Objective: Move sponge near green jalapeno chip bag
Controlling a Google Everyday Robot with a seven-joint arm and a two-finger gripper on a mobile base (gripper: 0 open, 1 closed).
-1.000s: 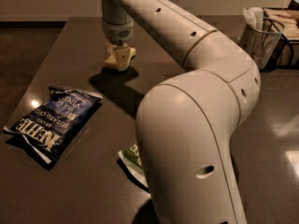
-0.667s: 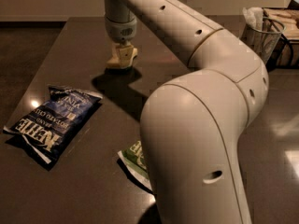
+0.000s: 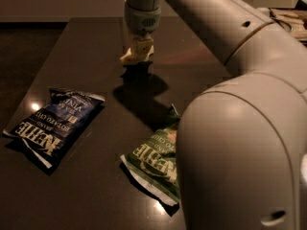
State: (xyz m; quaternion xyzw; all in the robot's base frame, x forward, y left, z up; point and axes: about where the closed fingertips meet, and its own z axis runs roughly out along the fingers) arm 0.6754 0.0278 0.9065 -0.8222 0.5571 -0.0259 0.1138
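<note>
We see that the arm's bulky elbow (image 3: 240, 147) has swung rightward in the last second, so far more of the green jalapeno chip bag (image 3: 154, 161) now shows on the bench (image 3: 81, 42), its right part hidden behind the elbow. The dark blue chip bag (image 3: 55, 123) lies where it was, to the left. At the far side the hand (image 3: 138, 46) grips the sponge (image 3: 135, 56), shifted slightly right; it is clear of the bench. We judge the carry barely begun: sponge and green bag remain well apart.
</note>
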